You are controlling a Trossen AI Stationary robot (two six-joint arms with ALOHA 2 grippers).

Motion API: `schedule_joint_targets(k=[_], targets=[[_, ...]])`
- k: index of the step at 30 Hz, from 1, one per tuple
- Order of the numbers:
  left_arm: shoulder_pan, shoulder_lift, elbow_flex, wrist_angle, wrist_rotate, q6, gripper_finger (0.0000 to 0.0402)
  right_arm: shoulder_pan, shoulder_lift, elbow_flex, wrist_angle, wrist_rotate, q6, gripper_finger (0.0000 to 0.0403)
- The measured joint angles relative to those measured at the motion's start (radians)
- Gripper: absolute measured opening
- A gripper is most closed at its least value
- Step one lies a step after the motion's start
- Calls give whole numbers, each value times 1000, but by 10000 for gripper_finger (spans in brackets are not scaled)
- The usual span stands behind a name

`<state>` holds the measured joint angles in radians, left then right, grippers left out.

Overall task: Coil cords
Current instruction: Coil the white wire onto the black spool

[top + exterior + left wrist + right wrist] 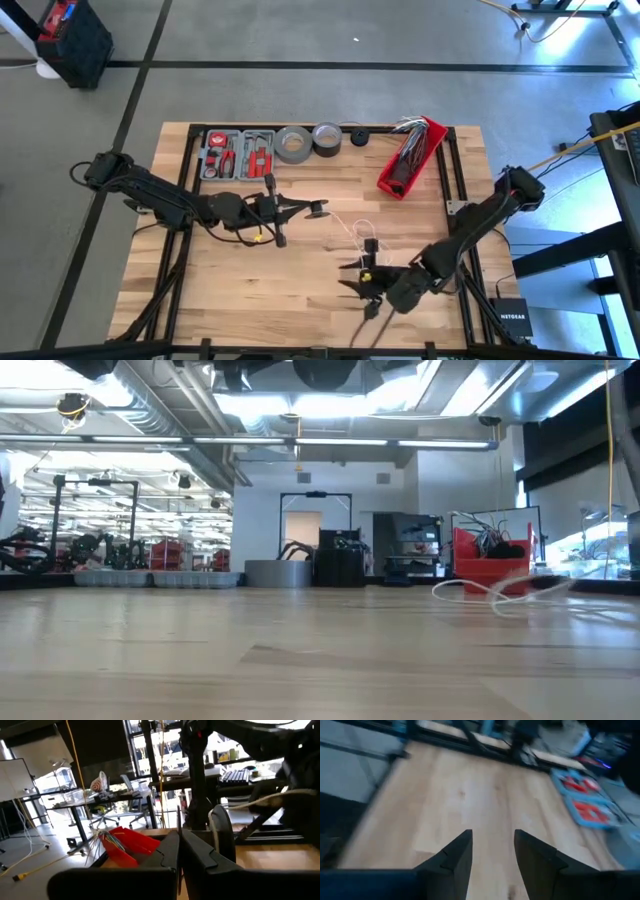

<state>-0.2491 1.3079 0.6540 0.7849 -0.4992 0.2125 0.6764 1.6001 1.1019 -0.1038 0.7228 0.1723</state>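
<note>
Near mid-table, the left gripper clamped the puck; the right gripper gaped beside the white cord.

Wooden desk, dark frame. Along far edge: grey tool tray, grey tape roll, black tape roll, small black disc, red bin. Centre: white cord, loosely looped, possibly tangled.
</note>
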Motion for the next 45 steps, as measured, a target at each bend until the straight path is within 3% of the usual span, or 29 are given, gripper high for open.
schedule_joint_targets(k=[4, 10, 15, 18, 25, 33, 38, 42, 45], targets=[[-3, 0, 0, 11, -1, -1, 1, -74, 70, -19, -20, -15, 64, 149], [-25, -21, 0, -45, -1, 35, 1, -163, 86, -7, -330, -239, 272, 149], [-40, -79, 0, -137, 0, 66, 1, -156, 24, 102, -628, -244, 384, 149], [-42, -114, 0, -201, -1, 69, 1, -134, -4, 180, -717, -245, 397, 149], [-48, -132, 0, -230, -8, 59, 1, -112, -9, 241, -699, -138, 369, 149], [-61, -144, 0, -253, -12, 78, 1, -143, 3, 240, -756, -250, 437, 159], [-55, -144, 0, -253, -11, 78, 1, -156, 3, 287, -760, -266, 414, 204], [-43, -144, 0, -271, -46, 75, 1, -183, 3, 367, -762, -376, 392, 237], [-43, -143, 0, -297, -91, 65, 1, -186, 2, 426, -758, -386, 367, 249]])
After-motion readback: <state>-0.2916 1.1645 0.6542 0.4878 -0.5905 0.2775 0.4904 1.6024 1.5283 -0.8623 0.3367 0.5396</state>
